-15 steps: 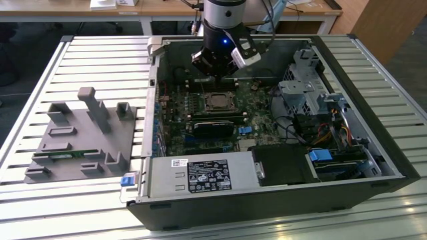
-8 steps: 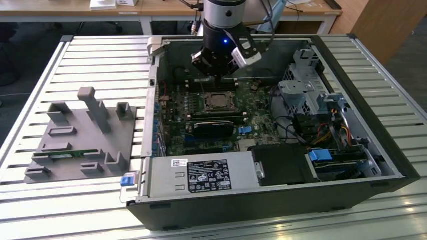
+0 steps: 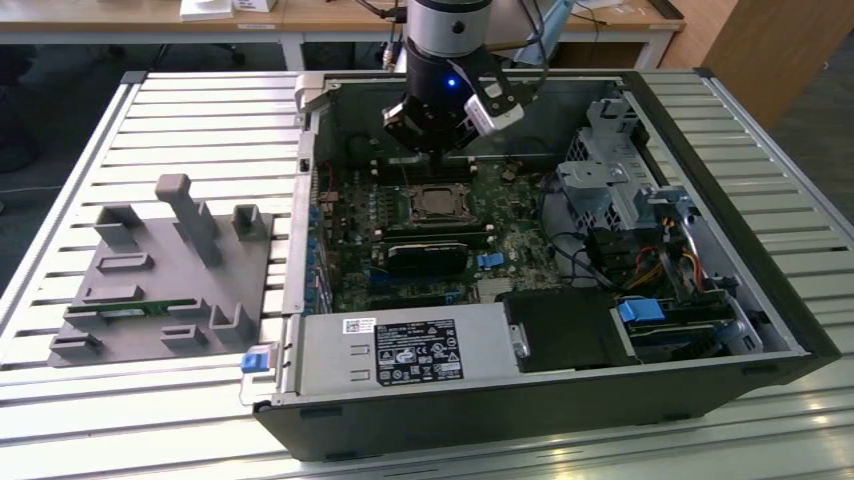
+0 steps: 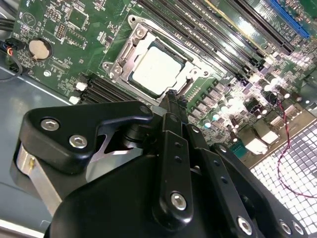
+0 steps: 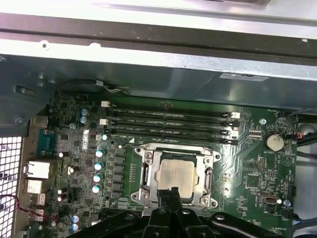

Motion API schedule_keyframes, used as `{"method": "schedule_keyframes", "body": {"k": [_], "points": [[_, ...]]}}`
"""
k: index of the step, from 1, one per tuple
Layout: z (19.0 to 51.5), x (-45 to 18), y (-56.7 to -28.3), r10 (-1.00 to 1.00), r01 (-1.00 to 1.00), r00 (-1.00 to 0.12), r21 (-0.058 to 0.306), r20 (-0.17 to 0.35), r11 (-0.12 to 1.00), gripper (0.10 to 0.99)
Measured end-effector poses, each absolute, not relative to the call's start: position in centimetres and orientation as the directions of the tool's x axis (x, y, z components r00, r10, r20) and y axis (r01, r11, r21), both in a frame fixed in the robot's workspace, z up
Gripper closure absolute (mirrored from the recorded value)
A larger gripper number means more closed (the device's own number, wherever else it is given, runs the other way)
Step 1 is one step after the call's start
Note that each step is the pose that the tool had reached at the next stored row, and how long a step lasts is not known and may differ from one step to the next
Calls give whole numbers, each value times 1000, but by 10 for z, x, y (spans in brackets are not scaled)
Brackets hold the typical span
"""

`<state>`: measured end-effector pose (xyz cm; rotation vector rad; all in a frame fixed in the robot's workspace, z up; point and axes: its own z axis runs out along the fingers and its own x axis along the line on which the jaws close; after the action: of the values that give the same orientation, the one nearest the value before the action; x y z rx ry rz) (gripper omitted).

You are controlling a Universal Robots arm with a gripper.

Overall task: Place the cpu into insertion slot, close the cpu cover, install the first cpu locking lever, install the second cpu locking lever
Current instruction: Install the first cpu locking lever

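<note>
Since the cpu (image 5: 174, 177) already lies flat in the insertion slot (image 4: 132, 81), a little above mid-frame in the exterior view, and the cpu cover (image 5: 150, 159) looks folded down around it, the step in hand is probably the locking levers. Whether either lever is latched: cannot tell.

Doing it well, as I judge it:
- Bear on the lever wire itself, never on the chip face or the cover window.
- Keep the push low and steady so the wire tucks under its hook.
- Stay off the memory slots (image 5: 168, 121) beside the socket.

Claw (image 5: 169, 193): fingers pinched together, clenched on nothing. In both wrist views its tip hangs at the socket's edge, just beside the cover frame; contact uncertain. In the exterior view it sits upper centre, inside the open computer case (image 3: 534, 415) on the slatted surface (image 3: 200, 110).
</note>
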<state>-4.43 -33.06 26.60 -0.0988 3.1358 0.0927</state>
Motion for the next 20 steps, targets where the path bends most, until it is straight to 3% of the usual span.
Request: {"method": "schedule_keyframes", "body": {"k": [20], "points": [[266, -47, -331, -91, -91, -996, 59, -7, 994, 980]]}}
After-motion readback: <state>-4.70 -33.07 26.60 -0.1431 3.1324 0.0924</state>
